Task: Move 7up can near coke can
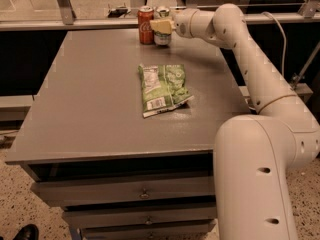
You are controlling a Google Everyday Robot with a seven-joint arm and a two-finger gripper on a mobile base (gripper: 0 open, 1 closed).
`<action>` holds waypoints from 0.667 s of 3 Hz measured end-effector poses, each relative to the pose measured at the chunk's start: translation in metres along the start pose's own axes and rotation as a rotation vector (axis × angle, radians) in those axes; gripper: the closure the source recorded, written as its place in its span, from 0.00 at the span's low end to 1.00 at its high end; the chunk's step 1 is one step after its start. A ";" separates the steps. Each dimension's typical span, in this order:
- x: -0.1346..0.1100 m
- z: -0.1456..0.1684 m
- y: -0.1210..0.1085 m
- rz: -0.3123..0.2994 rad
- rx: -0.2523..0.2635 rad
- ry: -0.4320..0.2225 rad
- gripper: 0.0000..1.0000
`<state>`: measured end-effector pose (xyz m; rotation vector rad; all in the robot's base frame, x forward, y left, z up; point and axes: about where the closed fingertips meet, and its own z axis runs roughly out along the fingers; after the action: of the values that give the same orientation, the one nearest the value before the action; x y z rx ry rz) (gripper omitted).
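The red coke can [146, 25] stands upright at the far edge of the grey table [90, 109]. Right beside it, on its right, stands the silver-white 7up can [162, 34], mostly hidden behind the gripper's cream-coloured fingers [160, 25]. My gripper [161, 26] reaches in from the right at the end of the white arm and is opening around the 7up can, which rests on or just above the table top. The two cans are almost touching.
A green snack bag [164, 88] lies flat in the middle of the table. A metal rail and posts [65, 4] run behind the table's far edge. Drawers [125, 189] sit below the front edge. The robot's white base [260, 179] stands at the right.
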<state>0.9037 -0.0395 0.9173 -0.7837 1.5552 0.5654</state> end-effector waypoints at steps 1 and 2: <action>0.004 0.005 0.003 0.011 -0.010 0.004 0.08; 0.006 0.002 0.001 0.016 -0.005 0.009 0.00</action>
<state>0.9040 -0.0382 0.9109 -0.7791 1.5706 0.5783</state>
